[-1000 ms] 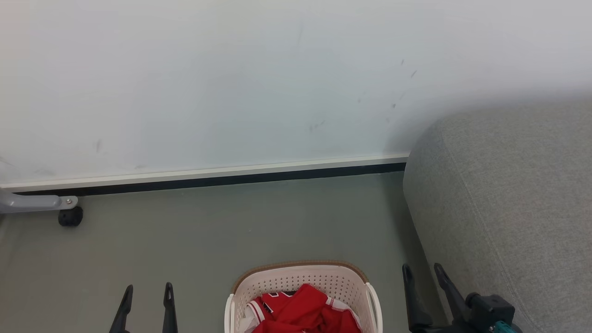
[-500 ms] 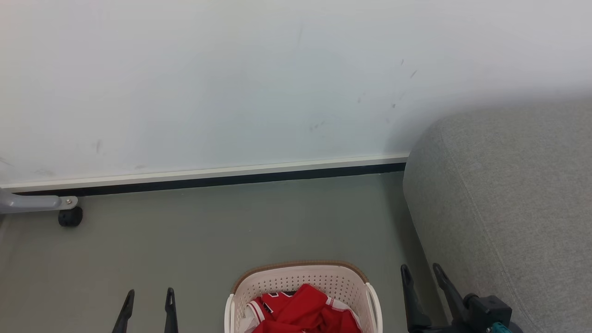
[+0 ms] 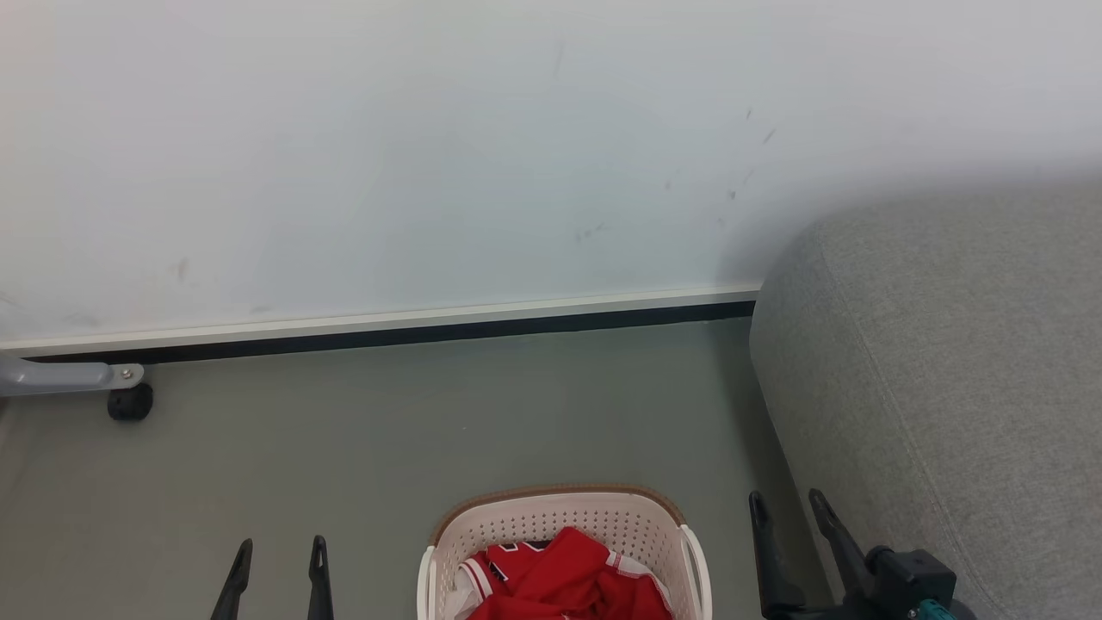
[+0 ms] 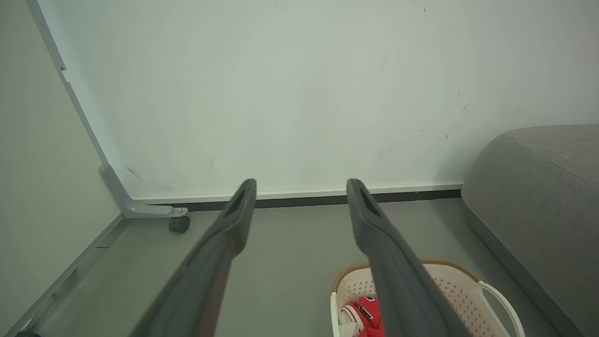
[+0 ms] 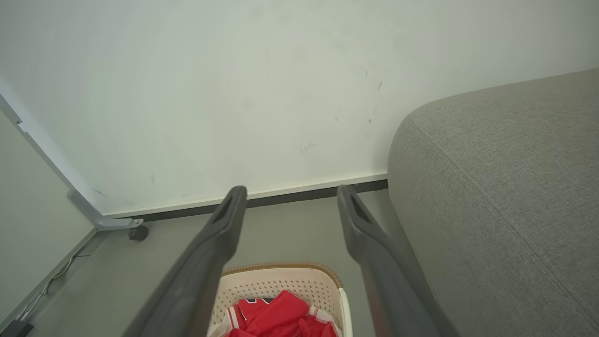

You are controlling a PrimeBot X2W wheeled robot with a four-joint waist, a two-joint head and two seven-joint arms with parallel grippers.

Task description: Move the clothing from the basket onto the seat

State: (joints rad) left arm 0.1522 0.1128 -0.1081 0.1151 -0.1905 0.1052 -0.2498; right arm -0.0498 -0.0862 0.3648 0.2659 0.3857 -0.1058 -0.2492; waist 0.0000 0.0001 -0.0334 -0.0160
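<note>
The cream-white basket (image 3: 551,517) with a brown rim stands on the floor at the bottom middle of the head view, with red clothing (image 3: 564,585) bunched inside it. Right of it rises the grey seat (image 3: 938,370). My left gripper (image 3: 281,547) hangs open left of the basket, holding nothing. My right gripper (image 3: 785,499) stands open between the basket and the seat, also holding nothing. The left wrist view shows the basket (image 4: 449,285), clothing (image 4: 365,311) and seat (image 4: 538,196). In the right wrist view lie the basket (image 5: 281,281), clothing (image 5: 276,318) and seat (image 5: 500,187).
A white wall (image 3: 430,155) with a dark baseboard (image 3: 387,336) runs behind the basket. A grey metal foot with a black caster (image 3: 131,403) sits at the far left by the wall. Grey-green floor (image 3: 387,430) lies between the basket and the wall.
</note>
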